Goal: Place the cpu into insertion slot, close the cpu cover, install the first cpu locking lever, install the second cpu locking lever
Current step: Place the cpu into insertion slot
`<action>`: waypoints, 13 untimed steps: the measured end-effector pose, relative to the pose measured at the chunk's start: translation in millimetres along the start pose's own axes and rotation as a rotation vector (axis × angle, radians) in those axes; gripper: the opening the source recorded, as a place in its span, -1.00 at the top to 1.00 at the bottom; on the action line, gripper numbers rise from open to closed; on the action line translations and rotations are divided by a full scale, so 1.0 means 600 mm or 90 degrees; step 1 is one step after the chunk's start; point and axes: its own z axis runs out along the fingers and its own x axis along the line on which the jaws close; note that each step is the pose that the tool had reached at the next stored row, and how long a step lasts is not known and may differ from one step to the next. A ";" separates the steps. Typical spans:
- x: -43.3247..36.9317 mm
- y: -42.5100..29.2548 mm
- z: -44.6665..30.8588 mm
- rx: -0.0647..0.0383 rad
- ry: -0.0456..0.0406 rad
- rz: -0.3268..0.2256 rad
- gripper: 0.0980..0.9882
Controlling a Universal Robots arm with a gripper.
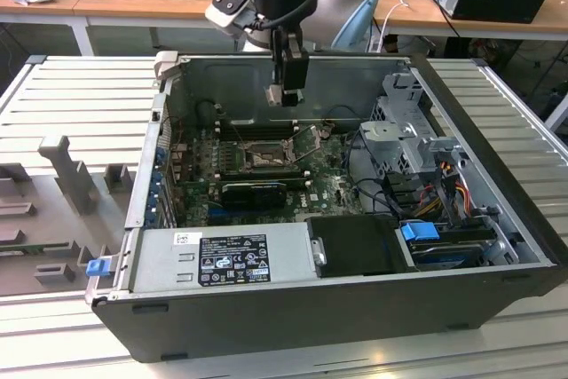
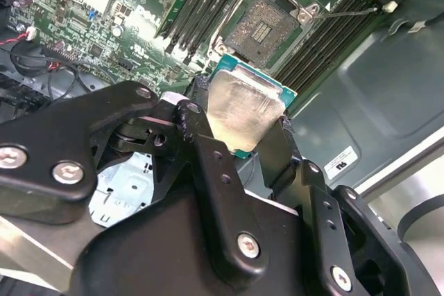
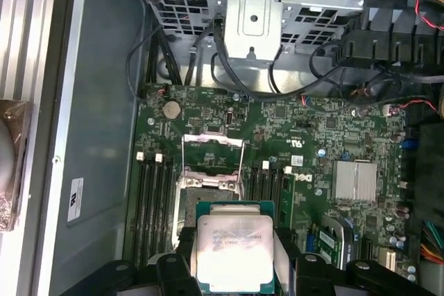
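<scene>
Gripper [image 1: 284, 95] grips the cpu [image 3: 234, 251] between its fingers, held above the motherboard [image 3: 326, 136]. The insertion slot [image 2: 262, 27] lies uncovered, with the cpu cover [image 3: 211, 141] flipped open.

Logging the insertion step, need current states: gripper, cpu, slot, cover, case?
gripper: shut on the cpu.
cpu: held clear of the slot, not seated.
slot: empty, uncovered.
cover: open, off the slot.
case: lying flat, side open.
</scene>
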 end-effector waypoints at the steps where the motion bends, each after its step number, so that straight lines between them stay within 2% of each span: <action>1: 0.000 0.000 0.001 0.000 -0.0001 0.001 0.03; 4: 0.000 -0.001 0.008 0.000 -0.0002 0.003 0.03; 13: 0.000 -0.001 0.015 0.000 -0.0006 0.006 0.03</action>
